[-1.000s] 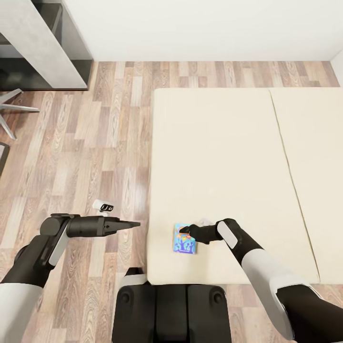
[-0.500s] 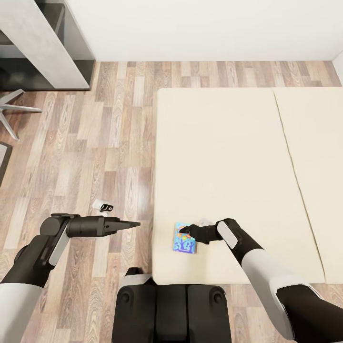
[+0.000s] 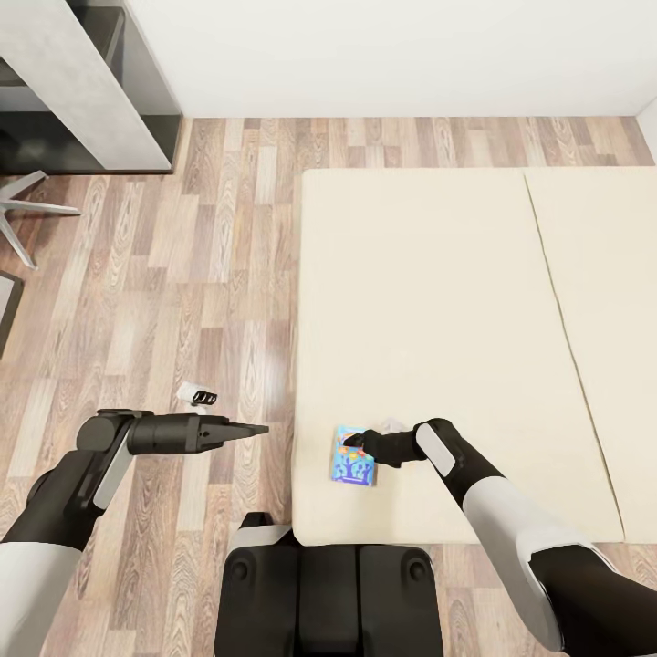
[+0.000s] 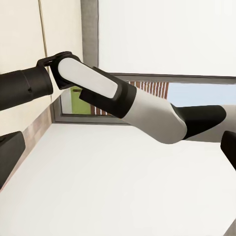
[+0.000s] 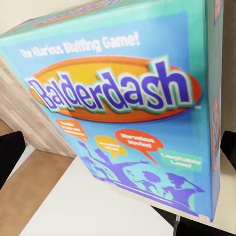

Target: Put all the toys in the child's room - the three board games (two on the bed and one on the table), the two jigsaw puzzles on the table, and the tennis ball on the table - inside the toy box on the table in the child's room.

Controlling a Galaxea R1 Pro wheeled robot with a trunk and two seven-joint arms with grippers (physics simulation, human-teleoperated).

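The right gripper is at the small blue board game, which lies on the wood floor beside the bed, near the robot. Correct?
Not quite. The head view shows the blue board game held in the right gripper above the bed, over the beige mattress near its near left corner, not on the floor. The right gripper is indeed at it.

One blue board game (image 3: 353,467) is held by the right gripper over one bed (image 3: 438,301), whose mattress shows two beige panels. Two robot arms reach forward, each ending in one claw. One small white-and-black camera (image 3: 197,395) sits on the robot's left wrist.
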